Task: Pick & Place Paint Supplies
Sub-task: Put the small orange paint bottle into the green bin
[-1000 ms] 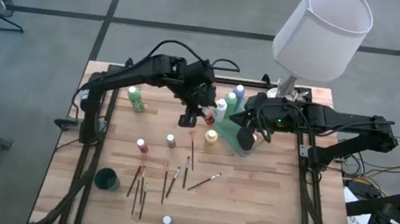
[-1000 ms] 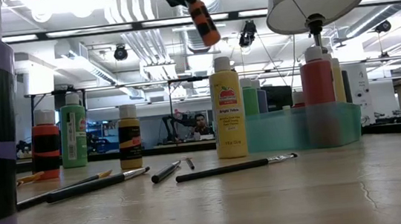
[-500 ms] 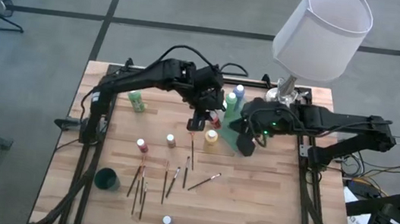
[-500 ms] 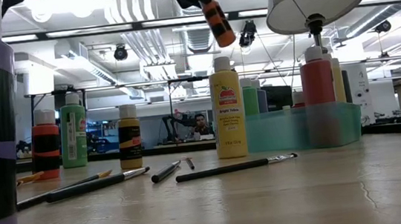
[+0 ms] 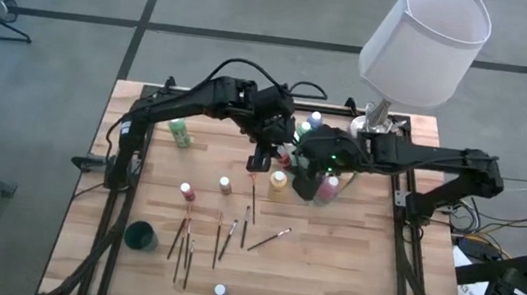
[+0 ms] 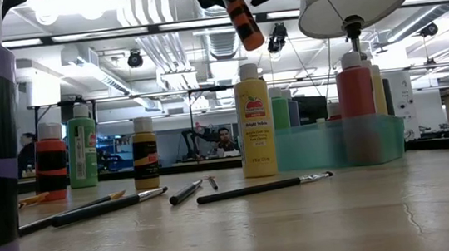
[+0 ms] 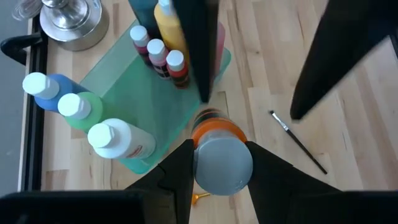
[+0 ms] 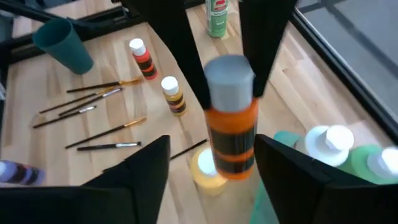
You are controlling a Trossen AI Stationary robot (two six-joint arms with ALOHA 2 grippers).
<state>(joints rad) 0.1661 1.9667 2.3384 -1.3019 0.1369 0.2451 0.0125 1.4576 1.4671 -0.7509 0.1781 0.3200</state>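
An orange paint bottle (image 6: 244, 21) with a black label band and a grey cap hangs high over the table, beside the translucent green tray (image 7: 155, 106). My left gripper (image 5: 260, 157) is shut on it. My right gripper (image 5: 304, 185) stands open just to the bottle's right. In its wrist view its fingers (image 8: 143, 174) stand on either side of the bottle's lower half (image 8: 231, 140), apart from it. A yellow bottle (image 5: 279, 181) stands on the table below. Blue, green and white bottles (image 7: 78, 109) stand in the tray. My left gripper pinches the bottle's grey cap (image 7: 222, 163) between its two fingers (image 8: 180, 50), one on each side. The fingers slant down from above. The bottle hangs below them, tilted with its base toward the tray, clear of the table.
Loose bottles stand on the table's left half: green (image 5: 180, 132), red (image 5: 186, 191), brown-yellow (image 5: 225, 184) and one near the front edge (image 5: 220, 289). Several brushes (image 5: 222, 238) lie in the middle. A dark green cup (image 5: 141, 236) stands front left, and a white lamp (image 5: 423, 41) stands at the back right.
My right gripper has moved from over the tray toward the table's left, up to the held orange bottle. It has sunk a little and has opened. The bottle stays hanging in my left gripper.
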